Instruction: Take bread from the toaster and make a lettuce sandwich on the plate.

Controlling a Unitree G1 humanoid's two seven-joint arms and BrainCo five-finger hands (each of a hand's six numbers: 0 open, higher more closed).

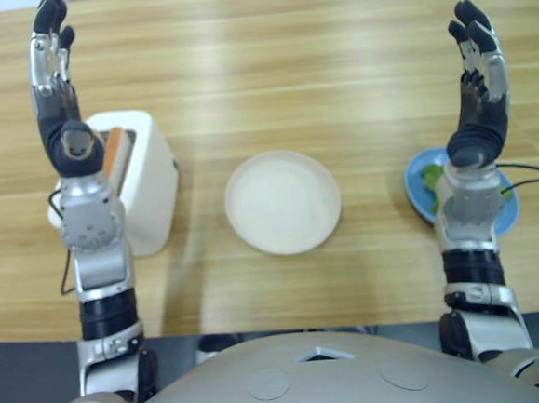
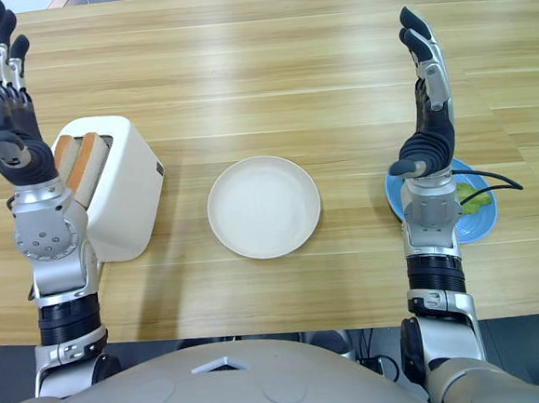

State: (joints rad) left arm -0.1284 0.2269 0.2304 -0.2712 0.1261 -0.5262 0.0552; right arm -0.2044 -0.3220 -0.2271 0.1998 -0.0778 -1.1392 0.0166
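Toaster point(image 2: 129, 194), plate point(image 2: 263, 207) and blue dish point(image 2: 480, 227) stand on wooden table point(image 2: 259, 72).

My left hand point(image 2: 5, 101) stood beside the toaster point(image 2: 124, 190), my right hand point(image 2: 425, 96) before the blue dish point(image 2: 477, 229). Open surface point(image 2: 269, 71) ringed the plate point(image 2: 263, 207).

I count one white toaster point(image 2: 125, 199) at the left of the frame, with two slices of bread point(image 2: 87, 167) standing in its slots. The one wooden table point(image 2: 268, 62) carries two plates: one cream plate point(image 2: 263, 207) at centre and one blue plate point(image 1: 415, 193) at the right. The blue plate holds one clump of lettuce point(image 2: 475, 198), though I can't count its leaves. Two hands are up, the left hand point(image 2: 5, 101) and the right hand point(image 2: 425, 105).
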